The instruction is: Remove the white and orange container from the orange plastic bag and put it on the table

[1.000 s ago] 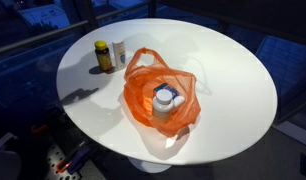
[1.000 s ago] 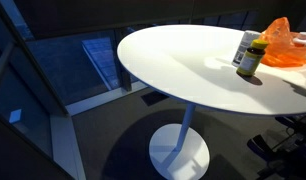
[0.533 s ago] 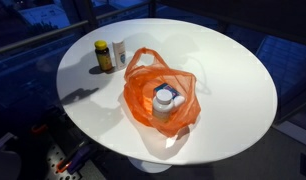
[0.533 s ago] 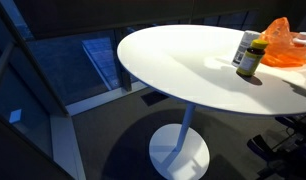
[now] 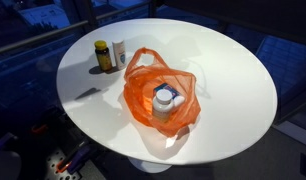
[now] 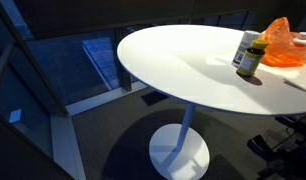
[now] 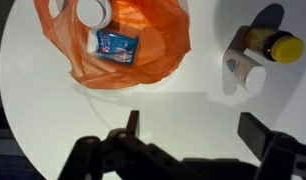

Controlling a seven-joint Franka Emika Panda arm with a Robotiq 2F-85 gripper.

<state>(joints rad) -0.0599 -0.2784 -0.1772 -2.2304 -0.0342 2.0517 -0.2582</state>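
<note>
White and round, the desk [image 5: 233, 80] carries the orange plastic bag [image 5: 141, 100] near its middle, its mouth slumped open. Inside the bag sits the white and orange container [image 5: 165, 102], its white cap showing, right beside a flat blue-and-white packet [image 7: 117, 44]. In the wrist view the jaws are spread wide with nothing between them, over bare desk just short of the bag. A yellow bottle [image 5: 102, 56] and a white-capped bottle [image 5: 118, 52] stand side by side, close beside the bag.
</note>
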